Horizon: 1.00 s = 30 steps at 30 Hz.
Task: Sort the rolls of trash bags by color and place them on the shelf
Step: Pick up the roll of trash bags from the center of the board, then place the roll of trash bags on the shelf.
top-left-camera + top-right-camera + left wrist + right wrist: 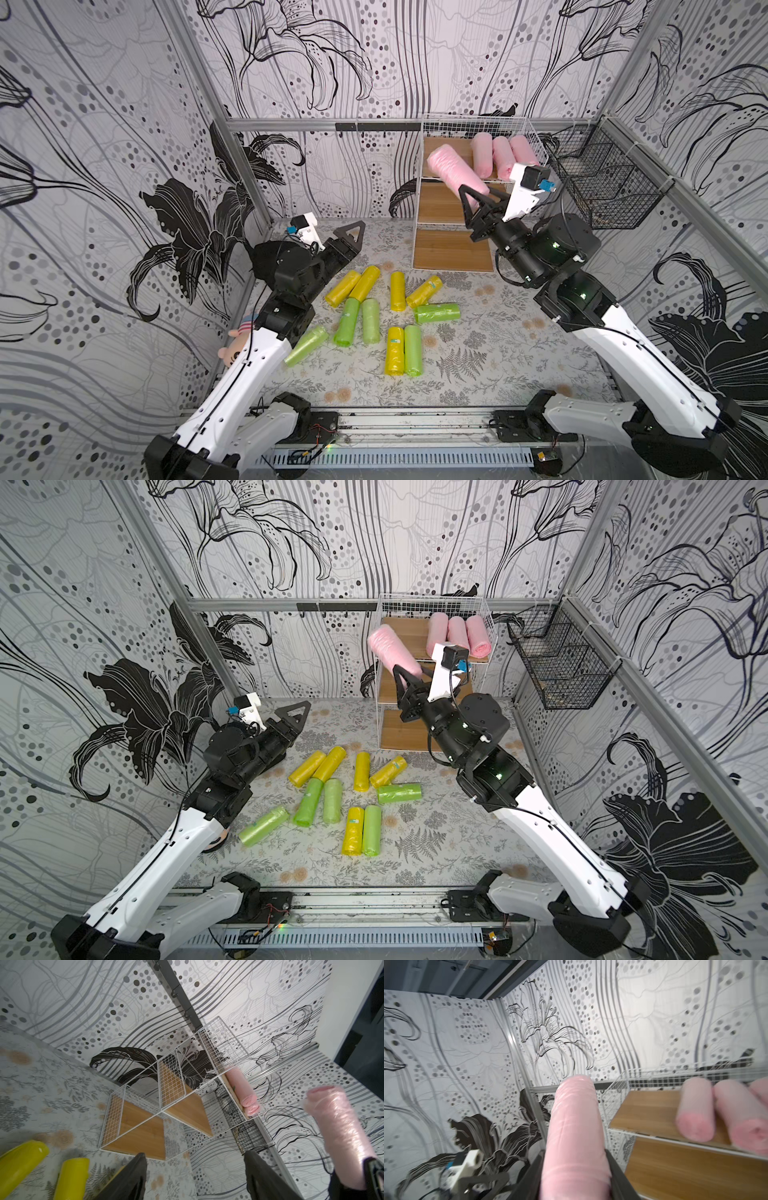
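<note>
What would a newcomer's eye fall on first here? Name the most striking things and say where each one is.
First the pink roll, clamped at its lower end in the right gripper and held up in front of the shelf, whose top board already holds three pink rolls. Next the yellow rolls and light green rolls strewn across the table, all ringed by bold black flower wallpaper.

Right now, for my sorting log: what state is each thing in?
Right pincer, shut on a pink roll, raised near the shelf.
Left pincer, open, empty.
Three pink rolls, lying on the top board.
Five yellow rolls, loose on the table.
Five green rolls, loose on the table.
Lower boards, bare.
</note>
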Each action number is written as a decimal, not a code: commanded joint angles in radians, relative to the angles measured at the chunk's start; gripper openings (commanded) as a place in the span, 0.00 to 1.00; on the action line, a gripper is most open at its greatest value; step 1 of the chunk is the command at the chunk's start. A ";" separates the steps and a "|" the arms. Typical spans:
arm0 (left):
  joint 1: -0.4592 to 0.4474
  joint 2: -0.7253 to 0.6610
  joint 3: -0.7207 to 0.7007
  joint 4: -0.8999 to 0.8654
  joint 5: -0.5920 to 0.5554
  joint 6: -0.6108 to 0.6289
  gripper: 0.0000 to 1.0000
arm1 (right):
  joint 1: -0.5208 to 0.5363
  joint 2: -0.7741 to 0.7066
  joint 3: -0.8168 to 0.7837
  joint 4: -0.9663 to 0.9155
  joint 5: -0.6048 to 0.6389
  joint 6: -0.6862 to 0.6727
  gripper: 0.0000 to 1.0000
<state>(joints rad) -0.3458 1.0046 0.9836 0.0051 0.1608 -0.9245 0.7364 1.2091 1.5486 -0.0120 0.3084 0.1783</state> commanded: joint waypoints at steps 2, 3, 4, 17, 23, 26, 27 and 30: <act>0.003 0.031 0.069 -0.157 0.055 0.150 0.77 | -0.010 0.157 0.154 -0.036 0.251 -0.231 0.32; 0.002 0.037 0.076 -0.167 0.066 0.154 0.77 | -0.024 0.200 0.204 -0.050 0.265 -0.242 0.32; 0.002 0.042 0.079 -0.174 0.072 0.158 0.78 | -0.042 0.241 0.246 -0.066 0.273 -0.240 0.32; 0.002 0.018 0.064 -0.169 0.091 0.163 0.78 | -0.149 0.725 0.785 -0.293 0.324 -0.254 0.32; 0.001 -0.001 0.057 -0.177 0.090 0.167 0.78 | -0.164 0.833 0.900 -0.343 0.344 -0.255 0.33; 0.002 -0.010 0.052 -0.181 0.091 0.168 0.78 | -0.178 0.859 0.932 -0.369 0.338 -0.247 0.34; 0.001 -0.013 0.050 -0.181 0.091 0.170 0.78 | -0.182 0.867 0.936 -0.373 0.339 -0.246 0.35; 0.001 -0.015 0.045 -0.179 0.086 0.170 0.78 | -0.186 0.872 0.932 -0.374 0.340 -0.240 0.39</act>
<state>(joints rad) -0.3458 1.0046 1.0367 -0.1875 0.2440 -0.7792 0.5591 2.0705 2.4512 -0.3759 0.6189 -0.0654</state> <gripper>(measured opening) 0.777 0.413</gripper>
